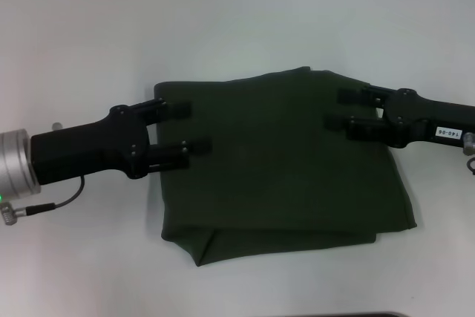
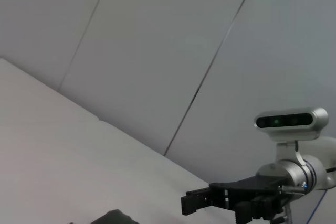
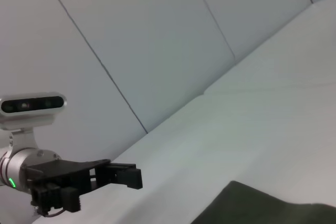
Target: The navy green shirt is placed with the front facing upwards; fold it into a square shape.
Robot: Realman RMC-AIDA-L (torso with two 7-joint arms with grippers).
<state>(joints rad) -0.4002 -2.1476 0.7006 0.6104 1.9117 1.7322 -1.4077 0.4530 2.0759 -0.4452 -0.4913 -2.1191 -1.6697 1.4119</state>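
Left gripper point(image 1: 184, 128): nearest the head camera, it reached in from the robot's left on a black arm with a silver wrist cuff point(image 1: 15, 162); its two fingers point(image 1: 179, 149) were spread apart with a clear gap between them, their tips over the left edge of the shirt, holding nothing.
Left gripper from the right wrist: it showed far off point(image 3: 126, 176), fingers pointing across the table, a camera bar point(image 3: 31, 104) mounted above its wrist.
Right gripper point(image 1: 347, 111): it came in from the robot's right over the far right part of the shirt, fingers point(image 1: 355, 127) likewise spread wide and not pinching cloth.
Right gripper from the left wrist: it was seen far off point(image 2: 199, 201), with a silver wrist and a camera bar point(image 2: 291, 121) above it.
Shirt point(image 1: 286, 176): dark green, it lay in the middle of the table between the two grippers, folded into a roughly square bundle; no lettering or collar could be seen.
Folds: a doubled layer showed along the near edge, with a lower layer poking out at the near left corner point(image 1: 199, 246); the far edge ran slightly uneven.
Shirt in wrist views: only a dark corner showed from the left wrist point(image 2: 113, 217) and a larger corner from the right wrist point(image 3: 257, 208).
Table point(image 1: 82, 42): plain white, it carried the shirt.
Wall point(image 2: 157, 51): pale panels with thin dark seams stood behind the table.
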